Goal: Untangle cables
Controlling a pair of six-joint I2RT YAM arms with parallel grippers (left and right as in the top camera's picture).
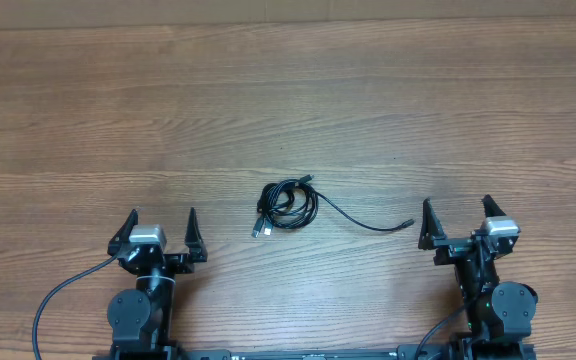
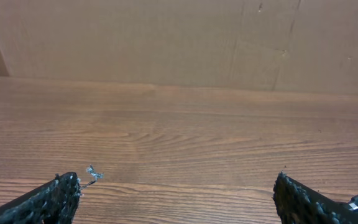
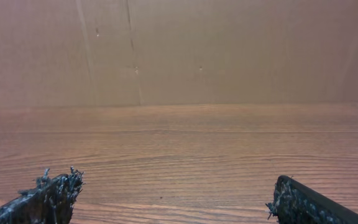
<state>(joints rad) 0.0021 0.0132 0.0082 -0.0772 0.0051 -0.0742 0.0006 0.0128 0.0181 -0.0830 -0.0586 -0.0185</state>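
Left arm (image 1: 143,300), mounted at the near edge of the tabletop (image 1: 288,90): the left jaws stand spread to their full width with nothing between them, and the left wrist view shows bare wood grain ahead of both tips and a bit of the cables at its right edge. Between the two arms, a little in from the near edge and about midway along it, lie the cables (image 1: 288,205): thin black cord wound into a small loose coil, one plug end (image 1: 258,230) poking out at its near-left side. A single loose strand (image 1: 368,222) trails off to the right and ends just short of the right arm. Judged on appearance, the cord is light, limp and smooth. It will likely slide on the wood rather than resist, and the whole coil may drag along if one end is pulled unrestrained. The soundest holds appear to be the free right-hand strand near its tip and the protruding plug, with the coil pinned by the other arm; the overlapping loops themselves offer no clean pinch. Right arm (image 1: 493,300), also at the near edge: the right jaws are likewise fully spread and empty. Nothing else rests on the wood, and a plain brown panel (image 3: 229,50) along the far edge stands well clear, so nothing obstructs either approach.
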